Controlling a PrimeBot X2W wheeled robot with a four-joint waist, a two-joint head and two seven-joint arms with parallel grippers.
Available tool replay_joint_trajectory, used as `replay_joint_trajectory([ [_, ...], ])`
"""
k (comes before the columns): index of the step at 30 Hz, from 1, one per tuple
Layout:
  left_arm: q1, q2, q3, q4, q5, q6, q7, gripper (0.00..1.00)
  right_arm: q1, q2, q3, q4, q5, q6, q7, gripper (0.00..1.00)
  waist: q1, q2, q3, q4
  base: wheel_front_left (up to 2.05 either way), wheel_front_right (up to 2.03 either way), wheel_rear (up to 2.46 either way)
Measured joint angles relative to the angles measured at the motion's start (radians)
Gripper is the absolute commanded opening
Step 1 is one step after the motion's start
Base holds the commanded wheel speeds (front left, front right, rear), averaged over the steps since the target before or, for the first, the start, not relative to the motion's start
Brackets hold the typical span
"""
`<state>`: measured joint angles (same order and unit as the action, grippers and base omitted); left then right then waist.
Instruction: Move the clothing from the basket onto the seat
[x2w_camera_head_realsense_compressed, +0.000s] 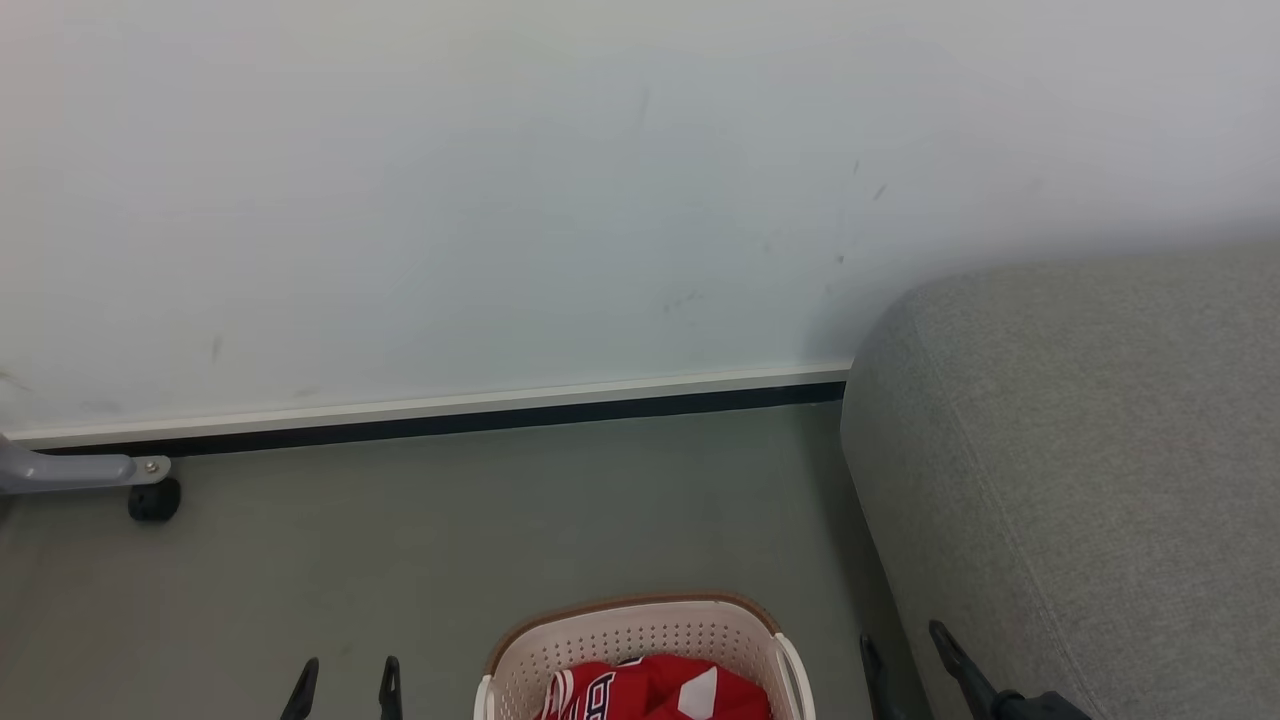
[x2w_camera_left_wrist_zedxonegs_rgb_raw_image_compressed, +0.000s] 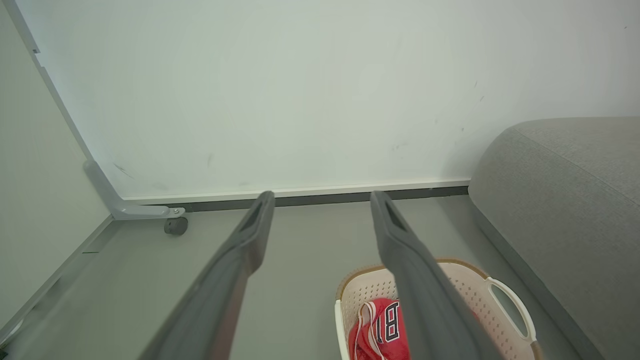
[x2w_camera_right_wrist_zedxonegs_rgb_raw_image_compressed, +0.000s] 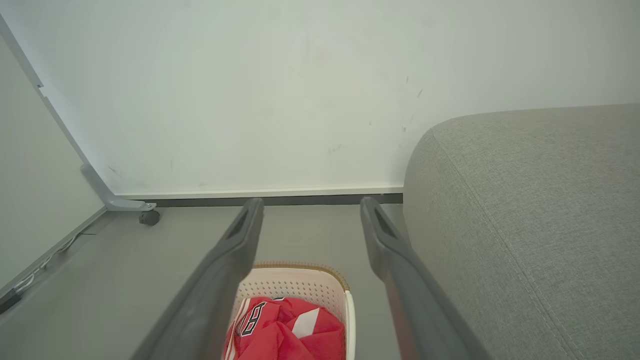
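clothing: lay bunched inside basket | basket: stood on floor, just beside seat | left tool: fingers spread, left of basket | right tool: fingers spread, between basket and seat

One basket, one seat, one castor, and one heap of red clothing, its garments too bunched to count apart.
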<state>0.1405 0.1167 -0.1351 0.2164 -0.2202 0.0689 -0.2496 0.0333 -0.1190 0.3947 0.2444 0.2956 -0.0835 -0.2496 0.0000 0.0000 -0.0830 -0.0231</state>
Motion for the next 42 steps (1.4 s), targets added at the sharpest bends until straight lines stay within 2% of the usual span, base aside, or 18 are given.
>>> replay_joint_trajectory([
  [13,0.000,0.000,-0.014,-0.003,0.006,-0.017,0.000,1.00,0.000,-0.004,-0.019,-0.037,-0.021,0.000,0.000,1.00,0.0001,0.0000,0.061,-0.014,0.00,0.00,0.00],
  [20,-0.061,-0.003,-0.055,0.006,0.038,-0.036,0.000,1.00,-0.024,-0.018,-0.056,-0.080,-0.030,-0.002,-0.003,1.00,0.0003,0.0000,0.129,-0.027,0.00,0.00,0.00],
  [42,-0.299,-0.035,-0.199,0.218,0.115,-0.097,0.056,1.00,-0.179,-0.034,-0.117,-0.239,-0.070,-0.009,-0.004,1.00,0.0002,0.0001,0.402,-0.114,0.00,0.00,0.00],
])
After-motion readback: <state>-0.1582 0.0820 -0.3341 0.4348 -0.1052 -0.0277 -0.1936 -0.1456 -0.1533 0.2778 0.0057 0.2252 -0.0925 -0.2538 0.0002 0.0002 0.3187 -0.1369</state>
